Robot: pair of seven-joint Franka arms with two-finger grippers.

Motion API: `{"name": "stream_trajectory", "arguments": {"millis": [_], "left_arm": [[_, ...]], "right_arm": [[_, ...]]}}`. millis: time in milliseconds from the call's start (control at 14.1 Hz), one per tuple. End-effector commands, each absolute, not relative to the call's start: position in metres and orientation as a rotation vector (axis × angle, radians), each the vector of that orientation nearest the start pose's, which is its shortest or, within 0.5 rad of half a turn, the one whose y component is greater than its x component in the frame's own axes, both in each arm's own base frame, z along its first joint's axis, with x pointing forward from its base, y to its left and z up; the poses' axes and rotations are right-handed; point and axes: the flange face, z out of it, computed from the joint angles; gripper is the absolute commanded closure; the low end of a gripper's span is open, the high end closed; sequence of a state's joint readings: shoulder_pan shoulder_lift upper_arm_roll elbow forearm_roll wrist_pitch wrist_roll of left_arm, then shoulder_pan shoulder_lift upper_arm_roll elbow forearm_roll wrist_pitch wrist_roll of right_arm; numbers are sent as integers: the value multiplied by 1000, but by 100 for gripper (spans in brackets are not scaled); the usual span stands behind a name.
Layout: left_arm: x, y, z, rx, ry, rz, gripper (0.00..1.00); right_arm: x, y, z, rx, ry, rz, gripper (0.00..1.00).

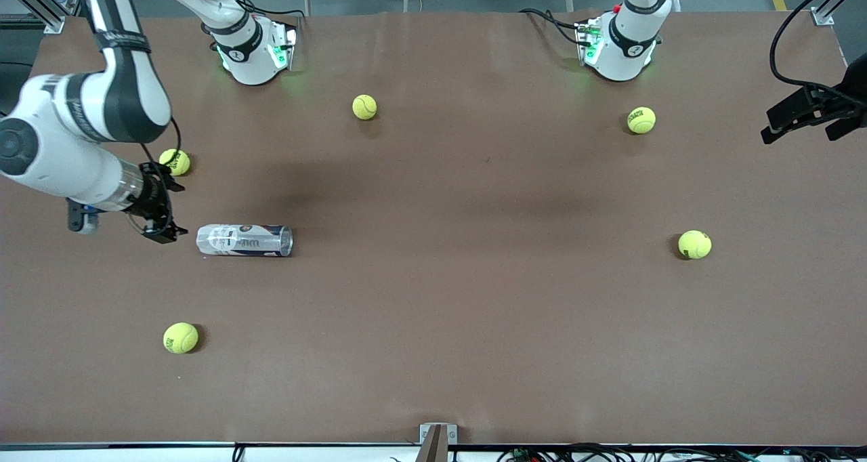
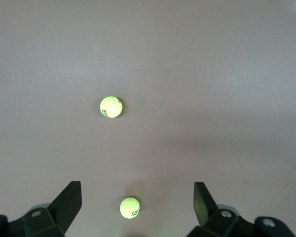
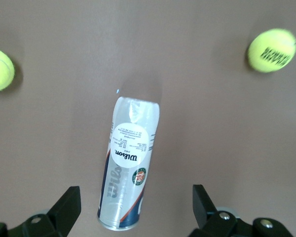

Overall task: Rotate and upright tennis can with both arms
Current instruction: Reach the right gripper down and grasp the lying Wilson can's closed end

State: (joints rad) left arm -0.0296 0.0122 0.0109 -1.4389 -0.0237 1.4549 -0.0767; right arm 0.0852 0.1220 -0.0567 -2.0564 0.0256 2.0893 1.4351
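Brown table (image 1: pixel 474 313), tennis can (image 1: pixel 244 240) lying flat, open right end effector (image 1: pixel 157 208) beside it

Brown table (image 1: pixel 474 313) with tennis can (image 1: pixel 244 240) on its side among five scattered tennis balls (image 1: pixel 181 338).

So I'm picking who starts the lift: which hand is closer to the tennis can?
Right. The right hand is open just beside the closed end of the lying can. The left hand, also open, waits at the left arm's end of the table.
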Motion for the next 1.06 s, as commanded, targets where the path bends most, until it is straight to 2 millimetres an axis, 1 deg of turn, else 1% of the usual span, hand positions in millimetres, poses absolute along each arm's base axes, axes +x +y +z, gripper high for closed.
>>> {"name": "stream_trajectory", "arguments": {"millis": [0,213,426,639,781,994], "left_arm": [[546,-17,671,-3179,-90,-16,0],[547,-19,669,-3180,-78,-9,0],[547,-14,668,-3179,-73,-5,0],[551,-18,663,-3179,-64,10,0],[551,-17,663,-3180,-66,10,0],[550,-16,663,-3180,-71,8,0]], "right_arm": [[547,32,338,-2352,2124,78,0],[548,41,303,-2315,2167,63,0],[556,43,275,-2272,2204,39,0],[559,49,249,-2251,2223,20,0],[562,49,234,-2254,2214,-1,0],[565,49,221,-2252,2218,-1,0]]}}
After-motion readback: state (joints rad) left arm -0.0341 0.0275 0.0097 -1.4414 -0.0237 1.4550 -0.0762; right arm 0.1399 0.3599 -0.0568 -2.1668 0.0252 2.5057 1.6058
